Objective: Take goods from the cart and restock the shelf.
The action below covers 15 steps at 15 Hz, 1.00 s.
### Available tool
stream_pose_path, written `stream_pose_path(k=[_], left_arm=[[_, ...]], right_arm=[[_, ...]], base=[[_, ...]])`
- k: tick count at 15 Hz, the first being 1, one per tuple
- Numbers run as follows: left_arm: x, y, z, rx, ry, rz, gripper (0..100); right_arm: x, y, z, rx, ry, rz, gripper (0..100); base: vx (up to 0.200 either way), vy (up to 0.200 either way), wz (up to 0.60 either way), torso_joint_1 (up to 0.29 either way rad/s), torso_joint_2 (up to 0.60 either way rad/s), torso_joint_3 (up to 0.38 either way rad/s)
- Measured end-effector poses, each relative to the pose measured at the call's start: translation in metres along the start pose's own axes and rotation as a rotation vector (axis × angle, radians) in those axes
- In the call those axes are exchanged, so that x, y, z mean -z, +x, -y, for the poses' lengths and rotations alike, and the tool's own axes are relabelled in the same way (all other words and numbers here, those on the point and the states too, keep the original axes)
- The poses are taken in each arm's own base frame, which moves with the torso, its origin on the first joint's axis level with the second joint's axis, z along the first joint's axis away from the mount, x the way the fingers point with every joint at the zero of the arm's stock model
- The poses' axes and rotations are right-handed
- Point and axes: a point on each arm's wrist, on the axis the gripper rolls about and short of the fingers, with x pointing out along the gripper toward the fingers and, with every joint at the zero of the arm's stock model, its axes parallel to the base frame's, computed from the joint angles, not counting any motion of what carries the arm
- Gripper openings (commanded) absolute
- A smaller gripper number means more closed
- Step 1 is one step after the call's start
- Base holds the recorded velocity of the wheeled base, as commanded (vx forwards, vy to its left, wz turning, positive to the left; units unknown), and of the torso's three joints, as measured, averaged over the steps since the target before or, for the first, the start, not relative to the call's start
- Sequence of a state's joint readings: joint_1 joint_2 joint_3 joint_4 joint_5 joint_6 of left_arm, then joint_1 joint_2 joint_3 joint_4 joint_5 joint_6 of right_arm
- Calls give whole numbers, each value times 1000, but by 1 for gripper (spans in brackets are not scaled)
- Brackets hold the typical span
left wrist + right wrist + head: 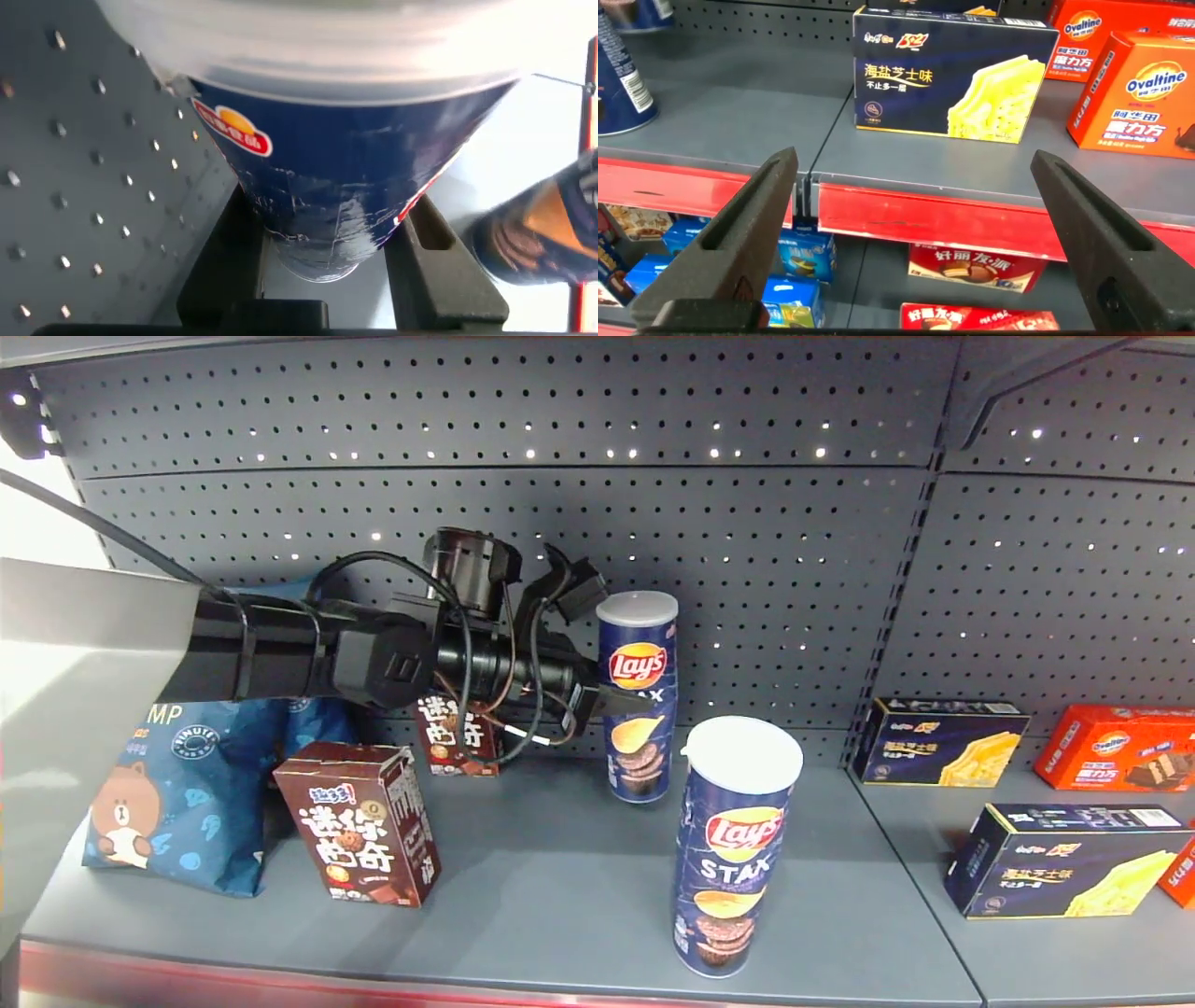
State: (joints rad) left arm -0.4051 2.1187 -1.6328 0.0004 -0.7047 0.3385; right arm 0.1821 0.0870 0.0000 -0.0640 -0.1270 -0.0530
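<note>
Left gripper (627,702): clamped on rear can (639,756), seemingly resting on shelf (560,868); release pending. Right gripper (915,187): spread, empty. Front can (733,840) already shelved.

The widest free room is the bare grey metal shelf board (551,868) at lower centre, between the brown cardboard biscuit box (357,821) at lower left and the dark blue cylindrical crisp can with a white lid (736,845) right of centre. Behind, a second blue crisp can (639,644) stands by the grey perforated back panel (747,551), clasped by the left gripper (627,703), whose black arm (280,658) bars the middle left. A blue foil bag (177,784) closes the far left.
</note>
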Motion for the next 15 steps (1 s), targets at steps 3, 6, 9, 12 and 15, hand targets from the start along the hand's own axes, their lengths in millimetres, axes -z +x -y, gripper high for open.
stream_pose_path(k=[3,6,9,12,15], left_arm=[[1,7,-4,4,0,-1,0],[5,12,-6,6,-6,-8,0],[8,16,-9,7,-9,-11,0],[9,21,-13,6,-9,-10,0],[14,25,-14,9,-14,-17,0]], right_arm=[[0,0,0,0,0,0,100],[0,0,0,0,-1,-1,100],[0,0,0,0,-1,-1,100],[0,0,0,0,-4,-1,100],[0,0,0,0,-4,-2,100]], base=[[0,0,0,0,0,0],[0,0,0,0,0,0],[0,0,0,0,0,0],[0,0,0,0,0,0],[0,0,0,0,0,0]])
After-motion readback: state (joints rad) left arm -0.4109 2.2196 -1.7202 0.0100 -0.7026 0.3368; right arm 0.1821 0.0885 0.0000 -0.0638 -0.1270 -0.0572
